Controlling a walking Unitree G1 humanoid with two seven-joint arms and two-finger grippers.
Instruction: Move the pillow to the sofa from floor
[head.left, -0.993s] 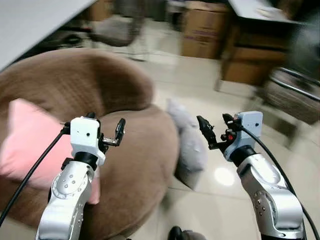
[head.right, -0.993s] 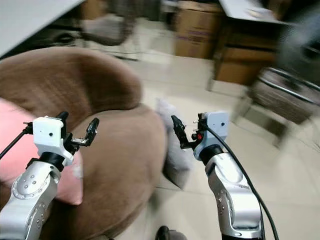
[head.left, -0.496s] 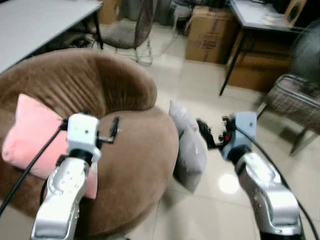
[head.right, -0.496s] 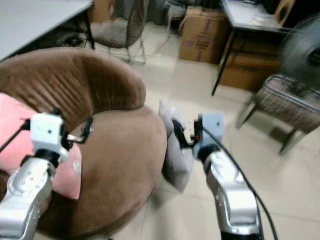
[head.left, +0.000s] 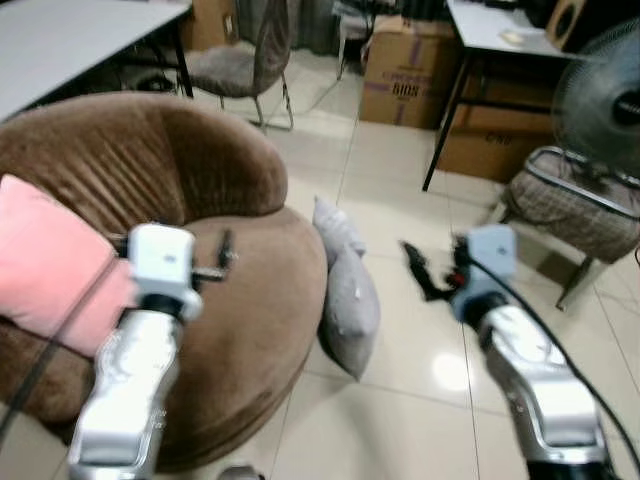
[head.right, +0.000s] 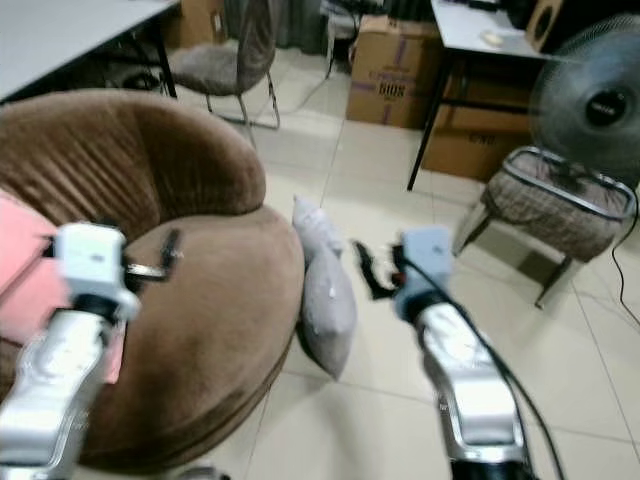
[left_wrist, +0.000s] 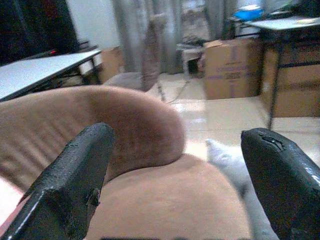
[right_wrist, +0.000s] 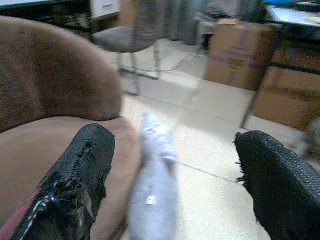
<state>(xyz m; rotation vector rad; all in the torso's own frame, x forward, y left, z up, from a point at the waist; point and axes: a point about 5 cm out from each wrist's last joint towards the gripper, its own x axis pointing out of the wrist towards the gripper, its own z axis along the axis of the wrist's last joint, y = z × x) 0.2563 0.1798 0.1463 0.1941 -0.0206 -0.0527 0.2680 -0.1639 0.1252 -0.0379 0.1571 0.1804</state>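
Both claws agape, empty: left claw (left_wrist: 175, 180), right claw (right_wrist: 170, 175).

Pillow (head.left: 345, 305): grey, soft, slightly crumpled, standing on edge on the tiled floor (head.left: 400, 420) and leaning against the outer side of the sofa (head.left: 250, 300). Upper corner points up and away from the robot; lower body bulges outward onto the tiles. A small pale mark shows on its face. Sofa: round, brown, ribbed plush fabric, with a high curved backrest and a low, wide seat. Pillow touches the seat's rim on the robot's right side. Not on the seat.
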